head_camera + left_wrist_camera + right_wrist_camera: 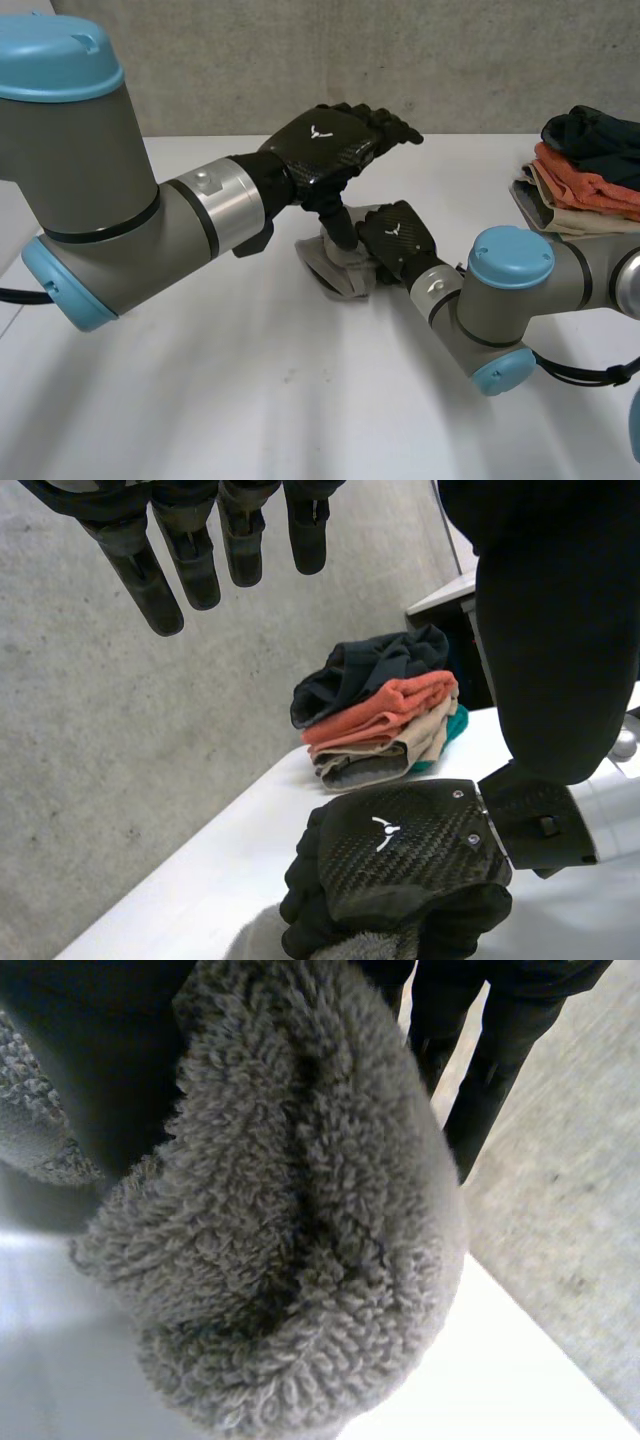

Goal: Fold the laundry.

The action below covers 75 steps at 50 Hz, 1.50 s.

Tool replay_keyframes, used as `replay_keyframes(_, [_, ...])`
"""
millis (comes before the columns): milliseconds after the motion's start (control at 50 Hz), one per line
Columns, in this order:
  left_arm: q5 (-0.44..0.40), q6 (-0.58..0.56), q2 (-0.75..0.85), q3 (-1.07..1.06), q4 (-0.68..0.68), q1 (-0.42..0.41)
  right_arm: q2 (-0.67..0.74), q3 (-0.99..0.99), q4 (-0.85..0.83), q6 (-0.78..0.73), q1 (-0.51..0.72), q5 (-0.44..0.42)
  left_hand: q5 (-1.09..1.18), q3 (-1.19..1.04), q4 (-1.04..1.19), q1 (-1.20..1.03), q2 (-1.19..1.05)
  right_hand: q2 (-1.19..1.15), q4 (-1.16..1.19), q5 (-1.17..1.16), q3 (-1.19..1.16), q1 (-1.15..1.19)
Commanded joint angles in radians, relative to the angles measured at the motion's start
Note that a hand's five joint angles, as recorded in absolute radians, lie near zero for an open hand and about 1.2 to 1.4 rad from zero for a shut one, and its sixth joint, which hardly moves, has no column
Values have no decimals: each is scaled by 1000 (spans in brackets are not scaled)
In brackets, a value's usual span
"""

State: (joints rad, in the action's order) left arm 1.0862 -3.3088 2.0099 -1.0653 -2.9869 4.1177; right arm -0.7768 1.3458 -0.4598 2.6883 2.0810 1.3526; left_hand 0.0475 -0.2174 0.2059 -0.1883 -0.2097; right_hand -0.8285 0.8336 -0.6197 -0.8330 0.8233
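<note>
Grey terry cloth (pixel 336 272) at the counter's (pixel 200 400) middle is clutched in the right hand's (pixel 396 237) curled fingers; the left hand (pixel 326 146) is held above it, fingers straight and relaxed.

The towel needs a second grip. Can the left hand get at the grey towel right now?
Probably yes, at its bare edge: the left hand hangs open just above the grey towel, but the right hand clutches its top.
</note>
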Motion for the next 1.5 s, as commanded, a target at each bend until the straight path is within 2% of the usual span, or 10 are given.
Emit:
replay_keyframes(20, [0, -2, 3, -27, 0, -1, 16, -4, 21, -8, -12, 10, 30, -34, 46, -63, -42, 179, -184, 145, 184, -174])
replay_keyframes(140, [-2, -2, 1, -27, -1, -1, 10, -2, 20, -10, -12, 17, 30, -34, 46, -63, -42, 69, -74, 35, 74, -64])
replay_keyframes(160, [0, -2, 1, -27, -1, -1, 10, -2, 20, -10, -12, 17, 30, -34, 46, -63, -42, -48, 43, -82, -43, 53])
replay_keyframes(180, [-2, 0, 1, -27, -1, -1, 11, -2, 20, -12, -12, 16, 30, -34, 46, -63, -42, -439, 434, -473, -434, 444])
replay_keyframes(200, [0, 0, 1, -27, -1, -1, 11, -2, 18, -15, -12, 14, 30, -34, 46, -63, -42, -567, 561, -601, -562, 572])
replay_keyframes(500, [3, -2, -29, -16, -6, -2, -85, -132, -280, 27, -93, 0, 33, -37, 49, -66, -45, -568, 563, -602, -563, 573])
replay_keyframes(720, [4, 2, -71, -19, -23, 4, -108, -358, -296, 168, -349, -9, 30, -34, 46, -63, -42, -568, 563, -602, -563, 573])
replay_keyframes(1060, [6, -2, -68, -64, -24, -1, 138, -616, -252, 318, -749, -243, 33, -37, 49, -66, -45, -568, 563, -602, -563, 573])
replay_keyframes(1220, [8, -3, -54, -81, -23, -2, 339, -679, -192, 413, -834, -535, 35, -40, 52, -69, -48, -568, 563, -602, -563, 573])
replay_keyframes(1500, [44, -3, -63, -102, -23, -4, 389, -662, -185, 413, -866, -541, 35, -40, 52, -69, -48, -467, 462, -501, -463, 472])
